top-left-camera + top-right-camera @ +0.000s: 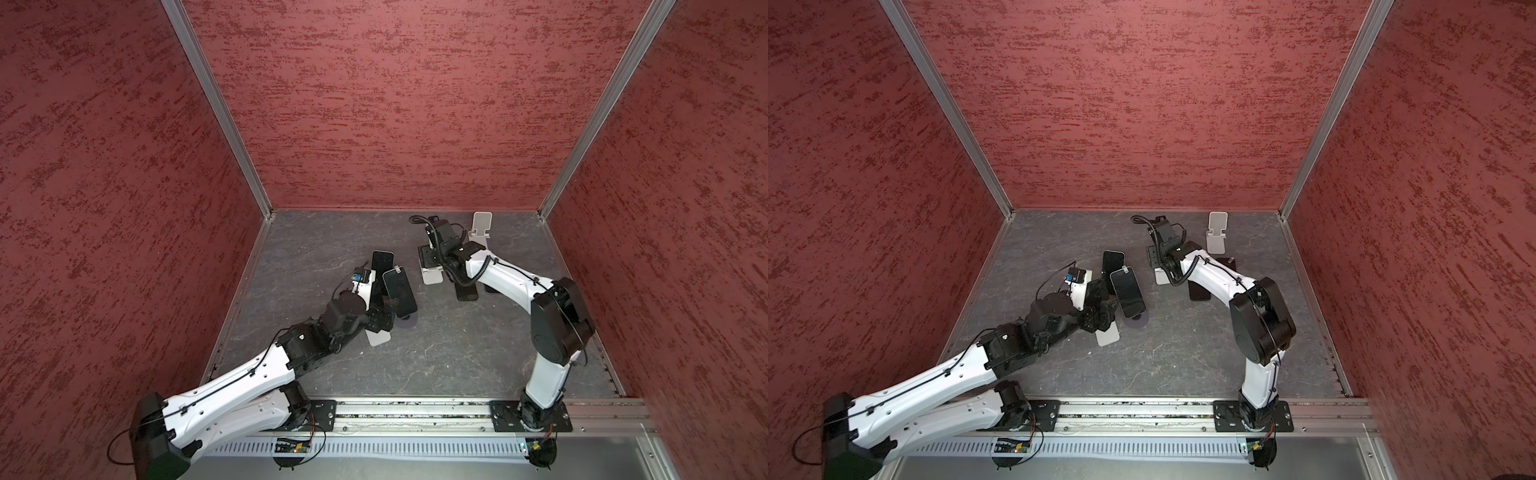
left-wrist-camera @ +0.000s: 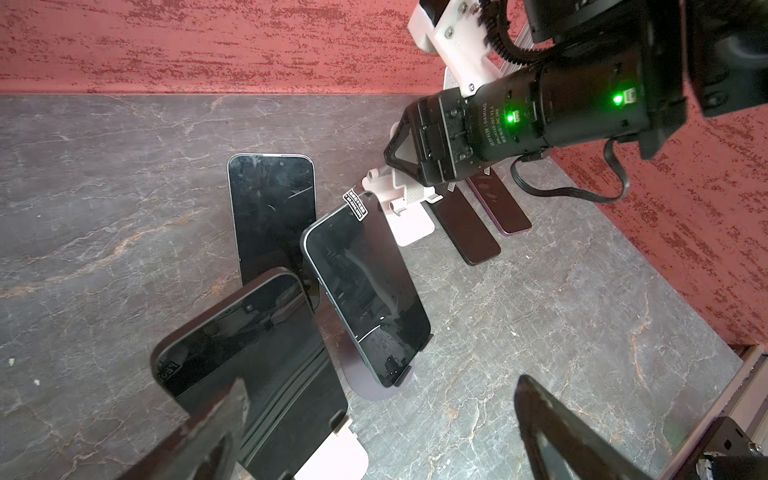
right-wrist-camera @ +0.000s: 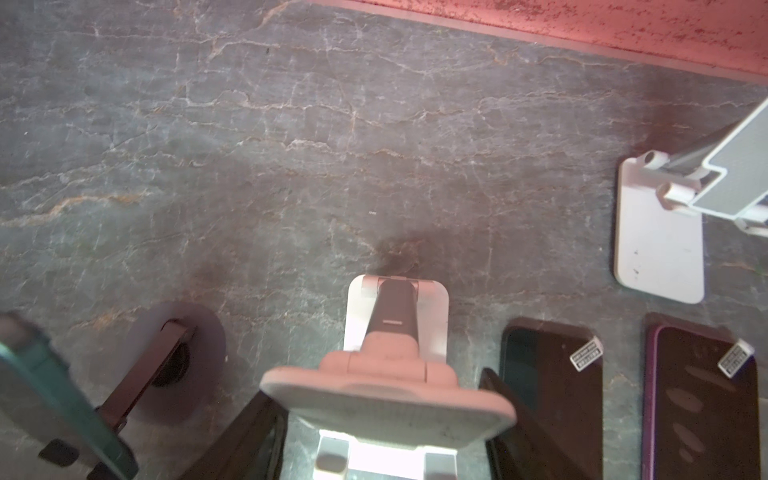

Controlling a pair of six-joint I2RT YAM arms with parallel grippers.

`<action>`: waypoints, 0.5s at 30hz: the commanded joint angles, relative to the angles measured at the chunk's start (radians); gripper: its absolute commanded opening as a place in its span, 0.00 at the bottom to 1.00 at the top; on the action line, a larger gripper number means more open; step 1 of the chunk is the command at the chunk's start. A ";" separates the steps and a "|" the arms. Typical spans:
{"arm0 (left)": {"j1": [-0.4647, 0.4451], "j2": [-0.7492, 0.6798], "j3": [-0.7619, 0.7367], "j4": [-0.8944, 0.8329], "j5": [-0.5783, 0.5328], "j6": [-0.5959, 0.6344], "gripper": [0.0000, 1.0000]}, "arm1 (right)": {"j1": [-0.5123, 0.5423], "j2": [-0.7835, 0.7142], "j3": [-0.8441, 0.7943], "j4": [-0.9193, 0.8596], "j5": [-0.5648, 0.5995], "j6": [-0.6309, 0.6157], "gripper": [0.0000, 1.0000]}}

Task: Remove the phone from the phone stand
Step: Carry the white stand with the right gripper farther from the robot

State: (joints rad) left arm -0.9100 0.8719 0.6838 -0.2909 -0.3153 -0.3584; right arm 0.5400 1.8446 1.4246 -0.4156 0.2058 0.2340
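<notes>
A dark phone (image 2: 249,365) leans on a white phone stand (image 2: 332,459), whose base (image 1: 379,337) also shows in both top views. My left gripper (image 2: 380,432) is open right at it. One finger (image 2: 208,436) overlaps the phone's lower side and the other finger (image 2: 552,432) hangs over bare floor. Beside it, a second phone (image 2: 365,291) leans on a round purple stand (image 2: 370,384). My right gripper (image 3: 378,428) is shut on the back plate of an empty pinkish-white stand (image 3: 386,399) further back.
One phone (image 2: 270,208) lies flat behind the two stands. Two more phones (image 3: 552,395) (image 3: 702,399) lie flat by the right arm. Another empty white stand (image 1: 482,226) stands near the back wall. Red walls enclose the grey floor (image 1: 436,353).
</notes>
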 commanded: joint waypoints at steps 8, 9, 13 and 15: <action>0.031 -0.011 0.001 0.001 0.017 -0.013 0.99 | -0.079 0.060 0.081 0.093 -0.068 -0.024 0.64; 0.032 -0.011 0.002 0.002 0.019 -0.014 0.99 | -0.086 0.067 0.087 0.100 -0.071 -0.025 0.64; 0.037 -0.011 0.012 -0.003 0.022 -0.017 1.00 | -0.111 0.095 0.112 0.116 -0.087 -0.032 0.64; 0.040 -0.009 0.019 -0.007 0.022 -0.020 0.99 | -0.122 0.113 0.127 0.119 -0.087 -0.037 0.64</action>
State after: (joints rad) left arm -0.8776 0.8703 0.6838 -0.2913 -0.3042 -0.3695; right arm 0.4351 1.9434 1.5021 -0.3542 0.1371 0.2115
